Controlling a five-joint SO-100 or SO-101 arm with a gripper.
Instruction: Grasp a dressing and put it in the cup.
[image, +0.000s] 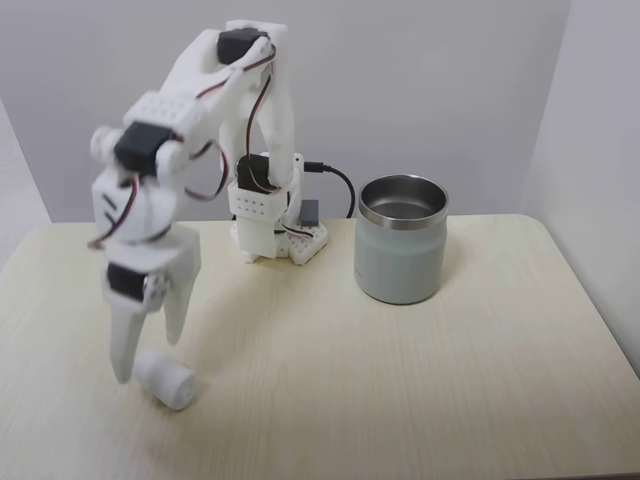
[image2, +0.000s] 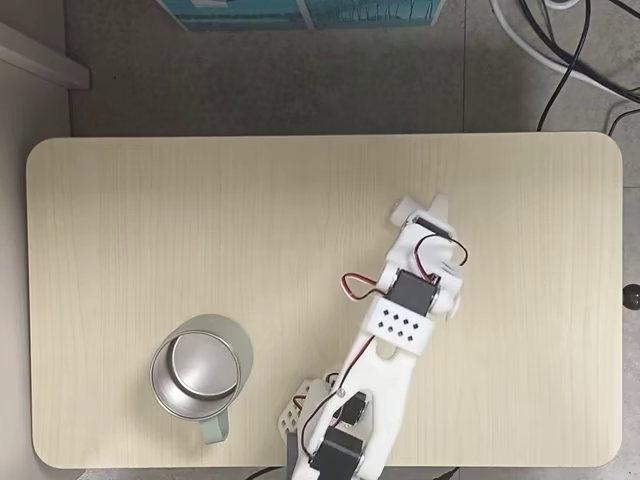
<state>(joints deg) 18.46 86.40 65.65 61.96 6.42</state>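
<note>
The dressing (image: 170, 382), a small white roll, lies on its side on the wooden table near the front left in a fixed view. My white gripper (image: 148, 358) points down over it, open, one finger beside the roll's left end and the other just behind it. The fingers do not close on it. From above, in a fixed view, the gripper (image2: 420, 208) reaches toward the table's middle right and partly hides the roll. The cup (image: 400, 262), pale grey-green with a steel rim, stands upright to the right of the arm's base; from above, the cup (image2: 154, 380) sits near the lower left.
The arm's base (image: 275, 235) stands at the table's back edge with a black cable (image: 340, 180) behind it. Grey walls close in the back and right. More cables (image2: 570, 50) lie on the floor past the table.
</note>
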